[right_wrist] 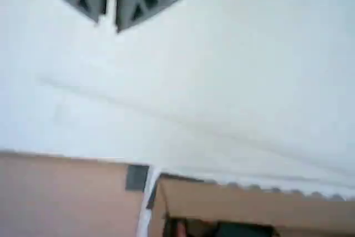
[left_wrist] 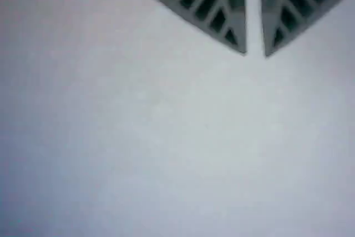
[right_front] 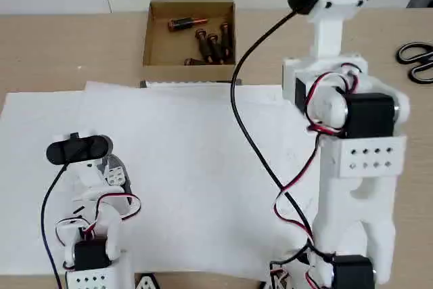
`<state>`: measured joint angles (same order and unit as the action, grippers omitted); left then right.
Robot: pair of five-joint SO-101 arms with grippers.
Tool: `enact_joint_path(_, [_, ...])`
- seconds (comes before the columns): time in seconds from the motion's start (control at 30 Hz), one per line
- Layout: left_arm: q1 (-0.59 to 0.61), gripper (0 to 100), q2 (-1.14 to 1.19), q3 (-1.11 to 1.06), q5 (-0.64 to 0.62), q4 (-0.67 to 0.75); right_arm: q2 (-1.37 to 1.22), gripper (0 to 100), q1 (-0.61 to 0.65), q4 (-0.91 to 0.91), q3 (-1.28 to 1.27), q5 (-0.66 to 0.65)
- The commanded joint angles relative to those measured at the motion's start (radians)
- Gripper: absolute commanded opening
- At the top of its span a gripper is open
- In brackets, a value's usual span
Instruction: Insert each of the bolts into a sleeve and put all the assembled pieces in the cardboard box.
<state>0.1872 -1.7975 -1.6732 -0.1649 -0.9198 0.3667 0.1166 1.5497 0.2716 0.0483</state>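
Right hand [right_wrist: 108,23], closed and empty, sits nearer the cardboard box [right_front: 191,5], at its four o'clock; left hand [left_wrist: 255,53] closed too.

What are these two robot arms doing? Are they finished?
Neither arm is holding anything. The bolt pieces lie in the cardboard box at the table's far side. The left gripper and the right gripper hang over the white paper, jaws shut and empty. The job looks about done.
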Motion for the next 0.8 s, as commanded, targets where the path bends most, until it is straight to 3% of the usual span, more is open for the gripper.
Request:
enact_joint_path(0.0, [0.005,1,-0.011,0.004,-0.002,-0.003,0.064,0.3,-0.016,0.061,0.029,0.044])
enact_joint_path(0.2, [0.005,1,-0.011,0.004,-0.002,-0.003,0.182,0.3,-0.015,0.025,-0.181,0.048])
enact_joint_path(0.53, [0.005,1,-0.011,0.004,-0.002,-0.003,0.644,0.2,-0.016,-0.344,-0.893,0.038])
enact_joint_path(0.77, [0.005,1,-0.011,0.004,-0.002,-0.003,0.941,0.2,-0.018,-0.435,-1.289,0.017])
